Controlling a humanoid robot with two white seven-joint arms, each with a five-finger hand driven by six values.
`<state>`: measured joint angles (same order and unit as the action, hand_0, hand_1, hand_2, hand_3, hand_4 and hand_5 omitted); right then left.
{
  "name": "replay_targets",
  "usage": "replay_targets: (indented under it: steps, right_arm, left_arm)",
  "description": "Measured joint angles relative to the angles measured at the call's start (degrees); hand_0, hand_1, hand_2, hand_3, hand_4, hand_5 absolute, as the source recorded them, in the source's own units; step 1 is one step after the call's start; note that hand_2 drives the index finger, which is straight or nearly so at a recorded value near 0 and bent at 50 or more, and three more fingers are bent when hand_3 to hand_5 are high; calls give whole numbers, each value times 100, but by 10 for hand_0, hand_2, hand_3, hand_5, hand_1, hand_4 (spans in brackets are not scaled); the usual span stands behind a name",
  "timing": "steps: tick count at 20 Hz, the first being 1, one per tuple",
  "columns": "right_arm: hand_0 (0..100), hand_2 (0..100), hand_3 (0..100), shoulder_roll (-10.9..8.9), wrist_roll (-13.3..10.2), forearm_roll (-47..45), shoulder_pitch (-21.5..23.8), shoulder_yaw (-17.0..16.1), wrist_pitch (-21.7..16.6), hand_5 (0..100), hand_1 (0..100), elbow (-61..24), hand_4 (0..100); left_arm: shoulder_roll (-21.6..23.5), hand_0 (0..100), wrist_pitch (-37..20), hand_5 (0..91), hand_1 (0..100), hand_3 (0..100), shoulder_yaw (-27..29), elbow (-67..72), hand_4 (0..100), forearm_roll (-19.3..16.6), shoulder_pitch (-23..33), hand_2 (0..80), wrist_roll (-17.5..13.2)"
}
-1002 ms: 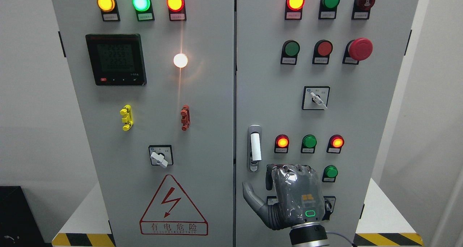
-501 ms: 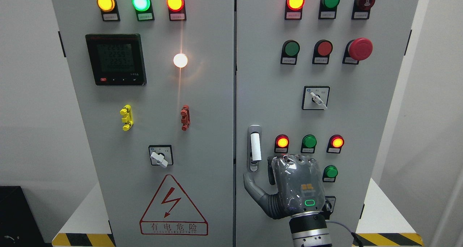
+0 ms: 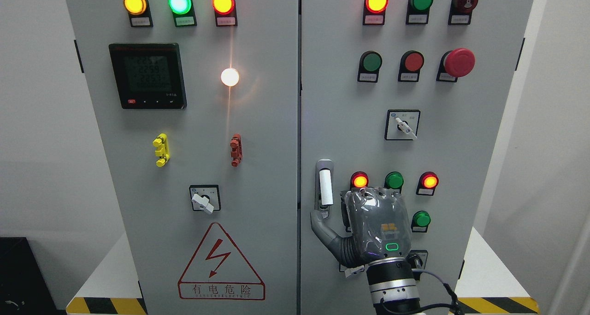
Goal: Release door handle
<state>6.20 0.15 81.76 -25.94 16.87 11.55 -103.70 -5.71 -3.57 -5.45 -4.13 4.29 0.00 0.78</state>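
The white door handle (image 3: pixel 326 186) stands upright in its metal plate at the left edge of the grey cabinet's right door (image 3: pixel 341 98). My right hand (image 3: pixel 364 222) comes up from the bottom edge, its back facing me, just right of and below the handle. Its thumb (image 3: pixel 321 228) is spread to the left, with the tip just under the plate's lower end. The other fingers bend forward toward the panel and hold nothing. The handle stands free of the hand. My left arm does not show.
Lit red lamps (image 3: pixel 359 181) and green buttons (image 3: pixel 421 219) sit right above and beside the hand. A rotary switch (image 3: pixel 403 125) is higher up. The left door (image 3: pixel 203 121) carries a meter (image 3: pixel 147 75), another switch (image 3: pixel 204 199) and a warning triangle (image 3: pixel 220 264). Striped floor tape (image 3: pixel 106 305) lies below.
My right hand has risen along the right door, closer to the handle. Its thumb tip has moved up from well below the plate to just under its lower end.
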Motion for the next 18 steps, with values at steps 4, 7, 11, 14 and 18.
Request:
replay_targets:
  steps: [4, 7, 11, 14, 18]
  right_arm:
    - [272, 944, 1000, 1, 0, 4, -57, -2, 10, 1000, 302, 66, 1000]
    - [267, 944, 1000, 3, 2, 5, -109, -4, 46, 1000, 300, 115, 1000]
    - [267, 943, 1000, 6, 7, 6, -171, -3, 116, 1000, 308, 172, 1000]
    - [275, 942, 1000, 8, 12, 6, -202, -4, 131, 1000, 307, 204, 1000]
    - [279, 942, 1000, 13, 15, 7, -245, -4, 133, 1000, 307, 241, 1000]
  left_arm:
    - [0, 120, 0, 0, 556, 0, 0, 0, 0, 1, 0, 0, 0]
    - [0, 120, 0, 0, 556, 0, 0, 0, 0, 0, 0, 0, 0]
    - [0, 120, 0, 0, 556, 0, 0, 0, 0, 0, 0, 0, 0]
    - [0, 120, 0, 0, 556, 0, 0, 0, 0, 0, 0, 0, 0]
    - [0, 120, 0, 0, 556, 0, 0, 0, 0, 0, 0, 0, 0]
